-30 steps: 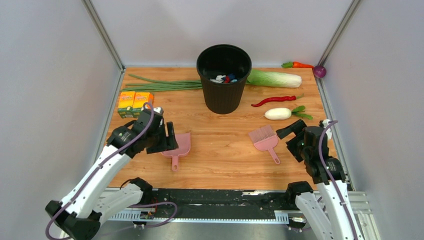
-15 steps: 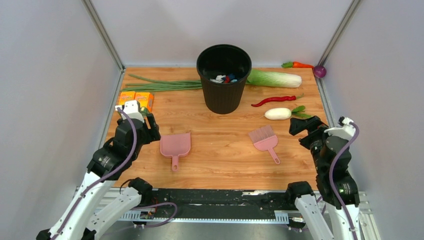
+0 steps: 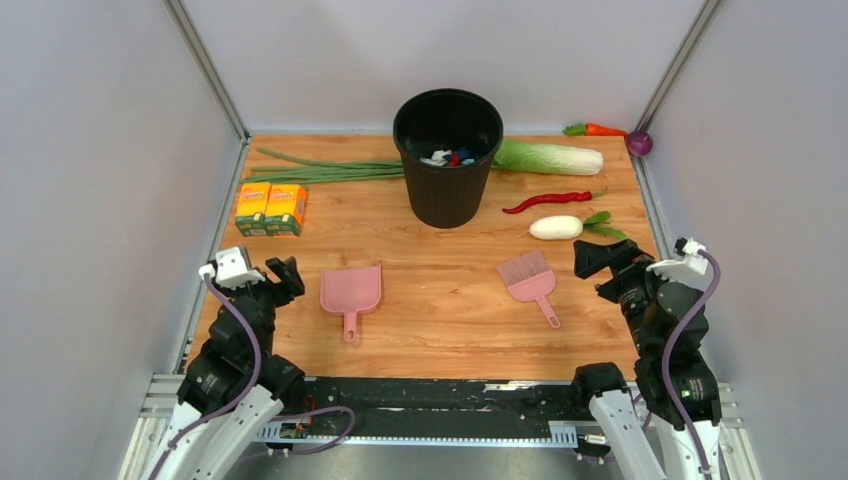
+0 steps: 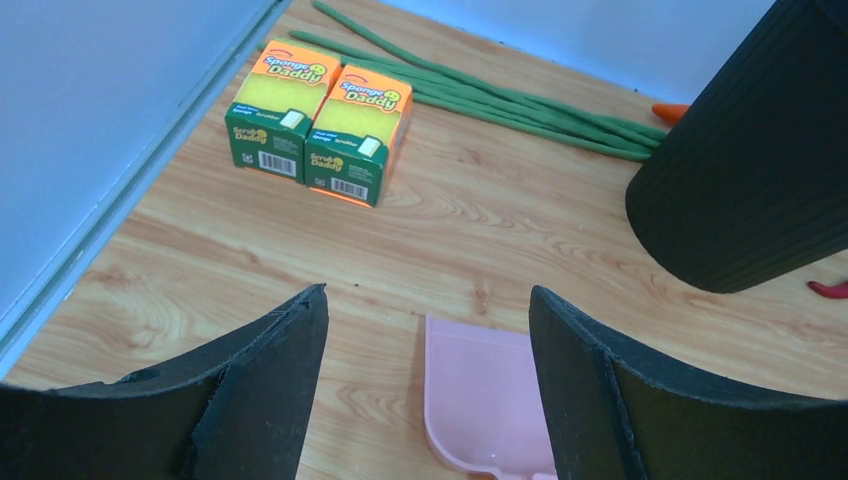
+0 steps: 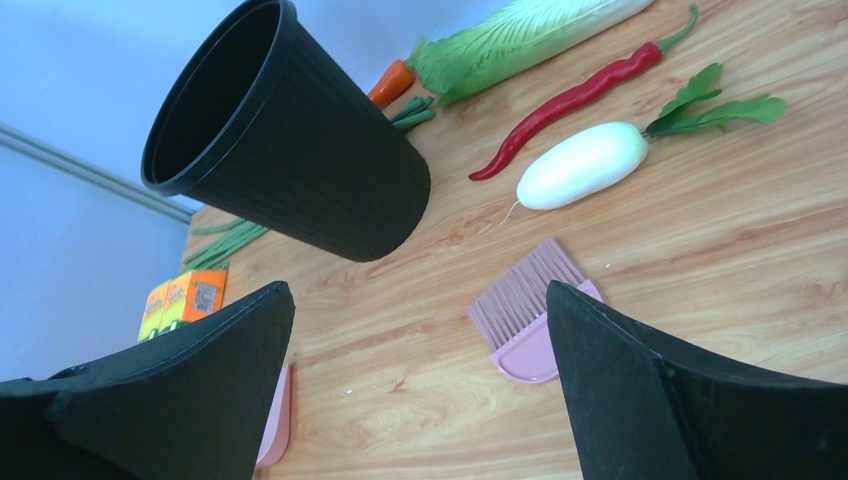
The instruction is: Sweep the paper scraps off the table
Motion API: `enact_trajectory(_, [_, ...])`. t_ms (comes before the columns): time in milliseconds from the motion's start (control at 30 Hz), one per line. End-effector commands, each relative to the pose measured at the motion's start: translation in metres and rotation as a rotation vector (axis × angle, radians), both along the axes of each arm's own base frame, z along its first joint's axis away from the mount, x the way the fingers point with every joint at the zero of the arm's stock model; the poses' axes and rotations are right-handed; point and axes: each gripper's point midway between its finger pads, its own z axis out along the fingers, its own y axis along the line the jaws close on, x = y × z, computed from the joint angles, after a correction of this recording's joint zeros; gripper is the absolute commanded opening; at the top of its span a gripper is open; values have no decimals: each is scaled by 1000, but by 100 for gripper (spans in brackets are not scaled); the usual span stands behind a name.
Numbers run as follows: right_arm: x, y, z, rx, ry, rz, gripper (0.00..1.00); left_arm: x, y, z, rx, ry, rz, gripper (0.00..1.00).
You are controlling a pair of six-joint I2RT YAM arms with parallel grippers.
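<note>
Left pincer (image 3: 282,272) retreated from dustpan (image 3: 351,290) | right pincer (image 3: 598,256) withdrew | both gaping, seemingly empty

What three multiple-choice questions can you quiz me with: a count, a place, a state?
1. How many orange sponge boxes stand at the left? A one, B two, C four.
2. Where is the pink dustpan? A on the sponge boxes, B flat on the table, left of the brush, C upright on its handle.
3. How are the left gripper and right gripper? A open and empty, B shut on the brush, C shut on the dustpan.
Answers: B, two boxes sit side by side; B, the top view shows it; A, wrist views show spread fingers, nothing between.
</note>
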Motion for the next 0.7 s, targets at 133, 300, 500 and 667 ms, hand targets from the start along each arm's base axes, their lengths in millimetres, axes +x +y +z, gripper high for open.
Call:
enact_trajectory(133, [-11, 18, -11, 102, -27, 82, 100, -4, 7, 2, 4, -45, 20, 82])
enact_trajectory(300, [-12, 29, -24, 177, 27, 117, 100, 1, -1, -4, 35, -7, -19, 82])
enact_trajectory(500, [-11, 23, -27, 154, 35, 87, 100, 3, -6, -7, 48, 7, -39, 82])
enact_trajectory(667, [-8, 22, -29, 118, 46, 92, 100, 5, -9, -7, 51, 8, -58, 82])
